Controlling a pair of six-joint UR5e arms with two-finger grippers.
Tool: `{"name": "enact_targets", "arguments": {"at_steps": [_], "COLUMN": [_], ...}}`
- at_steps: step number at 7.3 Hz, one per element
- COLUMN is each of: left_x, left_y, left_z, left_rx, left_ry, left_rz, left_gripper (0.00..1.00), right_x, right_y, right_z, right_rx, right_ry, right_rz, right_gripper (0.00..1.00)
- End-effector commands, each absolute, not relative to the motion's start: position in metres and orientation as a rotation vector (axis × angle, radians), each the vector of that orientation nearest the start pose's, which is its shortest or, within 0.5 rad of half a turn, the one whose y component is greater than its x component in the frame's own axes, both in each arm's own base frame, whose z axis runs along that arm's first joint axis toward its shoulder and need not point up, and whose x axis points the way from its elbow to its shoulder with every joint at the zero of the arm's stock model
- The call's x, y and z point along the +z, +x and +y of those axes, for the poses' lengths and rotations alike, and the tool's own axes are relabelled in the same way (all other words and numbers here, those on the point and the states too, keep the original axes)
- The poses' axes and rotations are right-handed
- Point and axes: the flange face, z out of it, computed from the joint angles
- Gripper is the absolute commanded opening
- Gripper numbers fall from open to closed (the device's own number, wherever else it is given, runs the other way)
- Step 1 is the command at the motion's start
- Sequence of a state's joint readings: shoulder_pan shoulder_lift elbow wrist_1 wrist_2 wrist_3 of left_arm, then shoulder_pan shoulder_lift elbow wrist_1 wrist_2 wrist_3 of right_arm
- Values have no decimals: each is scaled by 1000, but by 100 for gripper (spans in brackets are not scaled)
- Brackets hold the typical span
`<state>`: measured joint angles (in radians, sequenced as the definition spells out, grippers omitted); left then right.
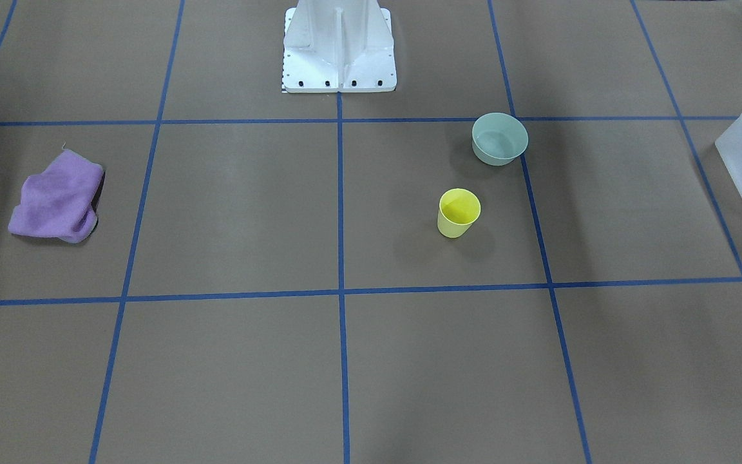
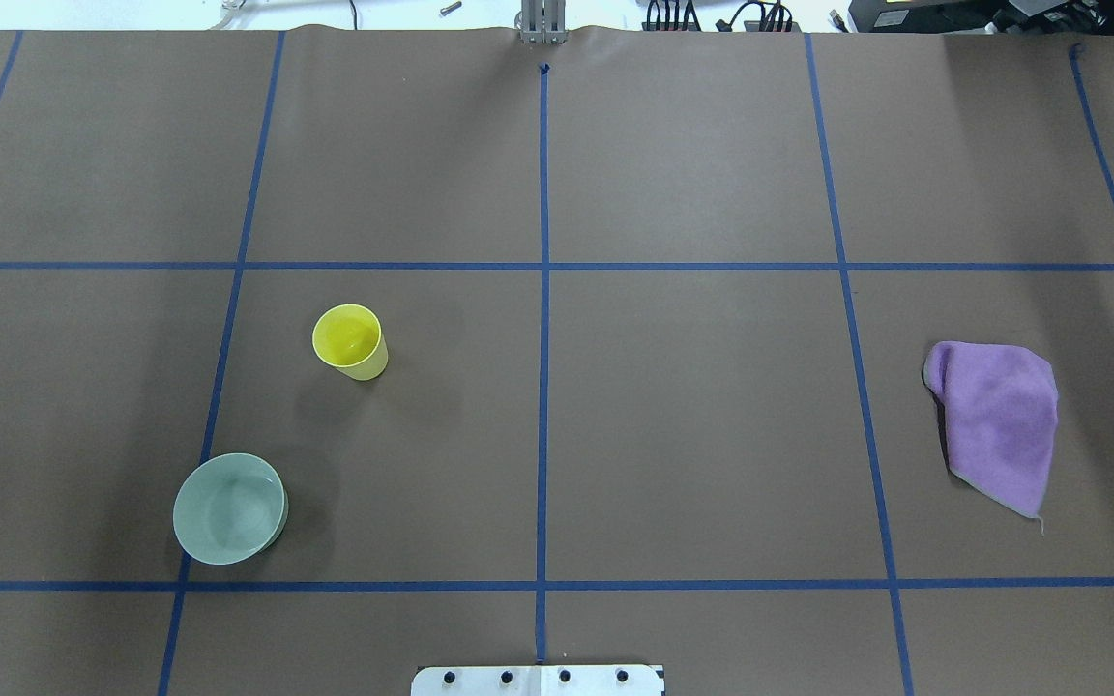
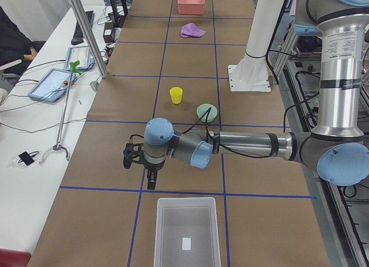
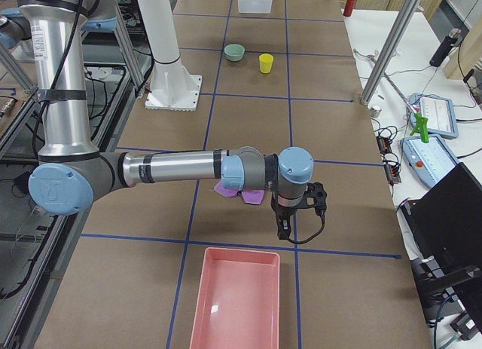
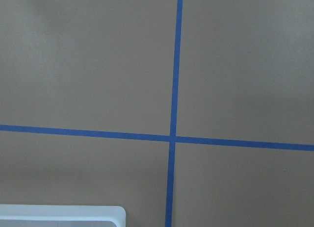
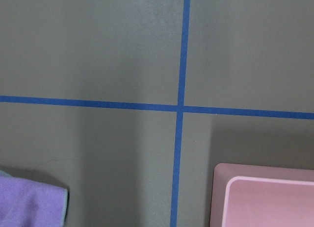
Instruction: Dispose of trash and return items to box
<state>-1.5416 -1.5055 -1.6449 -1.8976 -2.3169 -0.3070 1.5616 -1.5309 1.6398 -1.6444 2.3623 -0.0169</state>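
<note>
**Grippers L + R: empty; cup not yet in box**

Item 1. Left gripper (image 3: 151,183): hangs pointing down over the brown paper-covered bench (image 2: 712,416), just beside the short end of the frosted translucent white rectangular plastic bin (image 3: 185,200). It appears in the left side view only, so I cannot tell how wide it is, but it is holding nothing. The left wrist view shows only bench, blue tape and one bin corner.

Item 2. Right gripper (image 4: 284,230): same pose at the opp. end, near a pink rectangular plastic tray (image 4: 241,251) and a crumpled purple microfibre cloth (image 1: 57,196). It appears in the right side view only, so its opening cannot be told either, but it is also empty.

Item 3. Small bright-yellow tapered plastic cup (image 1: 458,212): upright, mouth up, looks empty. It stands on the robot's left half, well apart from the bin and apart from the squat pale-green round bowl (image 1: 500,138) nearby.

Handling est. for the cup: prob. light, thin-walled and smooth, so it may flex or slip under a hard squeeze and tips easily. Suggested hold is one finger inside and one outside the rim, or across the body below the rim, w/ moderate force. The left arm is the nearer one.

Item 4. Bowl: unclear whether it belongs in the bin.
</note>
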Motion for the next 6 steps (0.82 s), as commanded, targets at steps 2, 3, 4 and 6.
{"name": "enact_targets", "arguments": {"at_steps": [2, 3, 4, 6], "left_x": [628, 628, 629, 628], "left_y": [-52, -52, -51, -52], "left_z": [-475, -475, -475, -474], "left_rx": [-133, -134, -135, -135], "left_ry": [200, 199, 195, 196], "left_rz": [784, 784, 784, 787], "left_gripper": [99, 99, 99, 99], "right_x": [610, 609, 611, 608], "right_y": [57, 57, 57, 57], "right_z": [-511, -511, -511, -513], "right_rx": [-40, -40, -39, -43], "right_ry": [38, 38, 35, 42], "right_rz": [-790, -793, -793, -794], "right_gripper": [100, 100, 100, 100]}}
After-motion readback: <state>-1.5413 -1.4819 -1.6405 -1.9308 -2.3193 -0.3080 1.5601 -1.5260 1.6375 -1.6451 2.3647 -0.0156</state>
